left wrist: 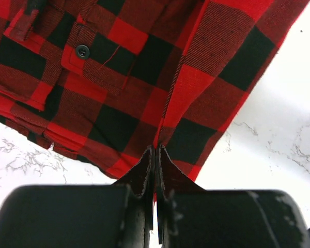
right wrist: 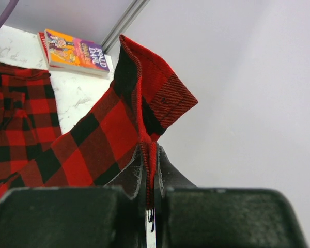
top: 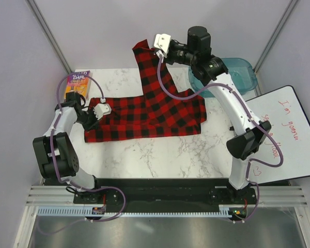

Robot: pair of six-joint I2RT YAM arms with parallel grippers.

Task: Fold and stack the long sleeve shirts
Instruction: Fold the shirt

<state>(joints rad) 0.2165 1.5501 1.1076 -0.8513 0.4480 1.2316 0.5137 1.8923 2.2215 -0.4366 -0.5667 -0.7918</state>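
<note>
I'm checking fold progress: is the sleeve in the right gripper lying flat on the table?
No, the right gripper holds the shirt cuff up in the air, bare wall behind it.

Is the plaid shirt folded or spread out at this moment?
Partly folded. The shirt lies flat across the table, one sleeve lifted by the right gripper, the left gripper pinching its opposite edge.

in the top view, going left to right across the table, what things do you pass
book → plaid shirt → teal tub → whiteboard
</note>
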